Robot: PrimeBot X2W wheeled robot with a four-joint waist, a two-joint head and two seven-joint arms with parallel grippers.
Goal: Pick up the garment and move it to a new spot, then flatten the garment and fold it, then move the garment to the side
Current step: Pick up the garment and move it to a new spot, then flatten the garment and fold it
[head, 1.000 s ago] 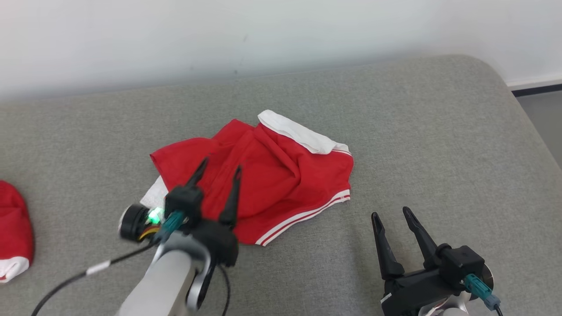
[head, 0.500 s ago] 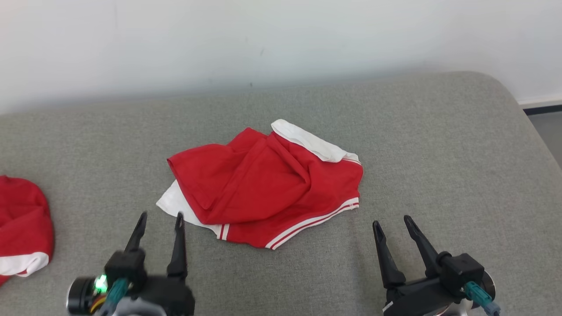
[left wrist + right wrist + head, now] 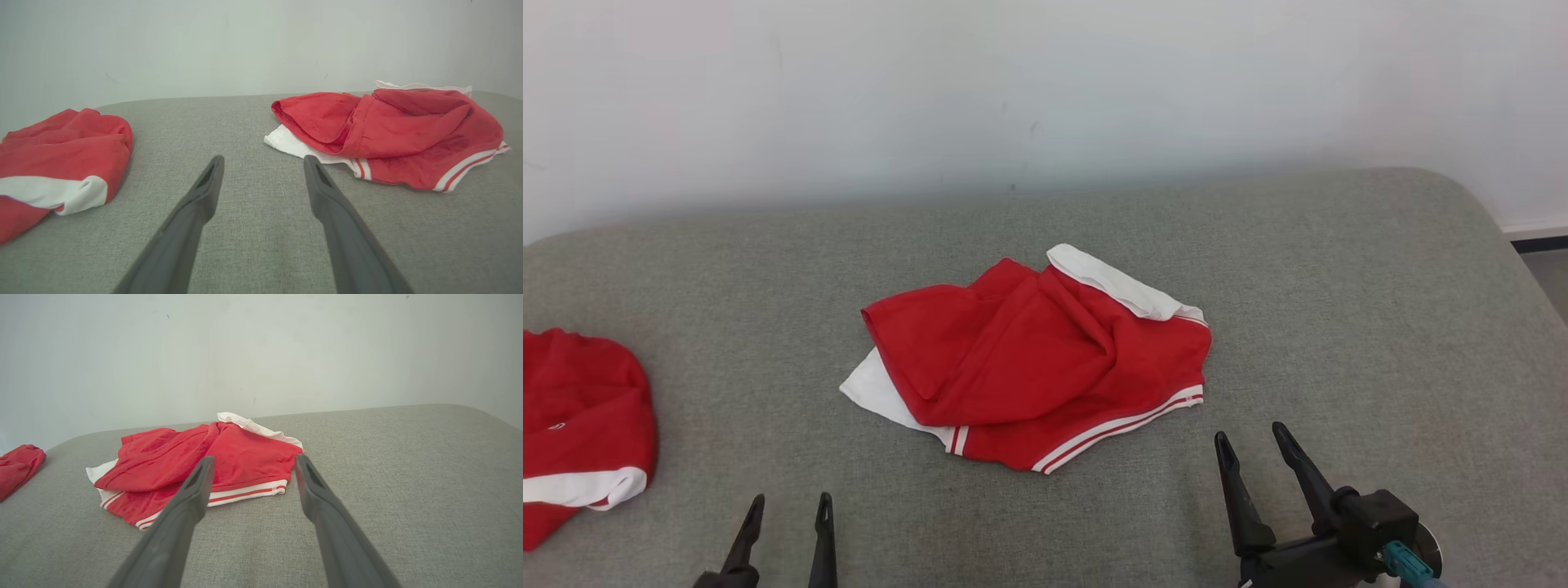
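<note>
The garment (image 3: pixel 1037 359) is a pair of red shorts with white trim, lying crumpled in the middle of the grey cushioned surface (image 3: pixel 1339 310). A white corner sticks out at its left. My left gripper (image 3: pixel 791 500) is open at the lower left, short of the garment and empty. The left wrist view has the garment (image 3: pixel 388 126) up and to the right of the left gripper (image 3: pixel 263 160). My right gripper (image 3: pixel 1250 433) stands open at the lower right, just below the garment's striped hem. Its wrist view has the right gripper (image 3: pixel 254 458) pointing at the garment (image 3: pixel 204 465), with bare surface between them.
A second red and white garment (image 3: pixel 580 425) lies at the surface's left edge, also seen as a red heap (image 3: pixel 61 159) left of my left fingers. A pale wall (image 3: pixel 1045 98) runs behind. The surface rounds off at the right, with floor (image 3: pixel 1552 278) beyond.
My left gripper has drawn back from over the garment to the near left, staying open. The camera has tilted, shifting the whole picture down. The right gripper has held its place.
</note>
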